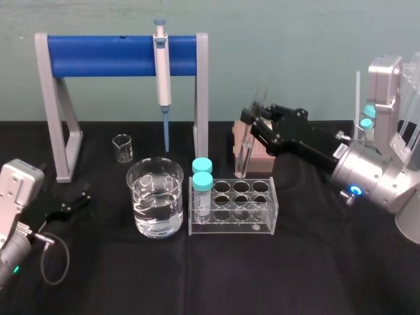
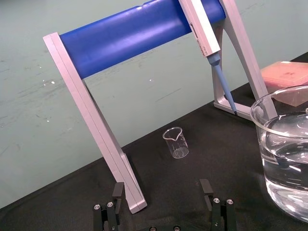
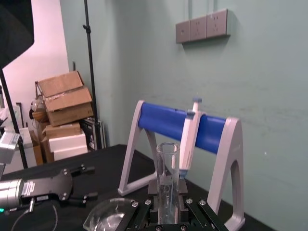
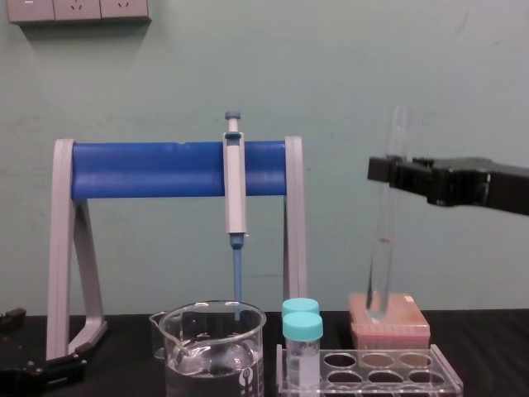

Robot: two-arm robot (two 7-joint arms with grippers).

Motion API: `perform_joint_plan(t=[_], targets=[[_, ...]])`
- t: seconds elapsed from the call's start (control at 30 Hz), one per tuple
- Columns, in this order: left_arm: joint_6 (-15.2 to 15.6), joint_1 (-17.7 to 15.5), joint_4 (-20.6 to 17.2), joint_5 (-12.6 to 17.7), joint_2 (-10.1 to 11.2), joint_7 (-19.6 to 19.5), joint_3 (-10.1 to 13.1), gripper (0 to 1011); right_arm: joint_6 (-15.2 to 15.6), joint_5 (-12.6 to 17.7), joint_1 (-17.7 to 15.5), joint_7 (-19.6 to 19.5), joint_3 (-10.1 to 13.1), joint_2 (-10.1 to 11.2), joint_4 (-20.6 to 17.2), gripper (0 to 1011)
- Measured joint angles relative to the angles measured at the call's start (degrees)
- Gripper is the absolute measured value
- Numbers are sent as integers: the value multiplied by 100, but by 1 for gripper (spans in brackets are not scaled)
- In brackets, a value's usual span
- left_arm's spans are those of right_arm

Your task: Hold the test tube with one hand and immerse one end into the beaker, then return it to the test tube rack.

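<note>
Pale green painted wall point(image 4: 372, 74) behind a black-draped tabletop point(image 1: 315, 262), scuffed in places. Grey row of three wall sockets point(image 3: 202, 26) at upper right of the right wrist view, seen again at upper left of the chest view. Stacked brown and white cardboard boxes point(image 3: 62, 108) at middle left of the right wrist view, beside a thin black stand pole point(image 3: 90, 72), against a pinkish-white wall point(image 3: 48, 38).

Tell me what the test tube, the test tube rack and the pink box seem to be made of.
Test tube, held by the right tool: probably glass, clear and glossy, the background shows through it. Test tube rack: likely acrylic, transparent sheets with bright edges. Pink box: perhaps plastic, opaque and matte; uncertain. The left tool, open, is parked at the left.
</note>
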Motion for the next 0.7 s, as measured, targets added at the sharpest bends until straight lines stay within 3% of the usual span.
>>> perform_joint_plan(t=[0.33,0.7], targets=[[0,0,0,0,0,0,0,1000,45,-75,-165,-33,-17,55,81,225],[0,0,0,0,0,0,0,1000,-94,-216,-178,4,-67,-73,322,225]])
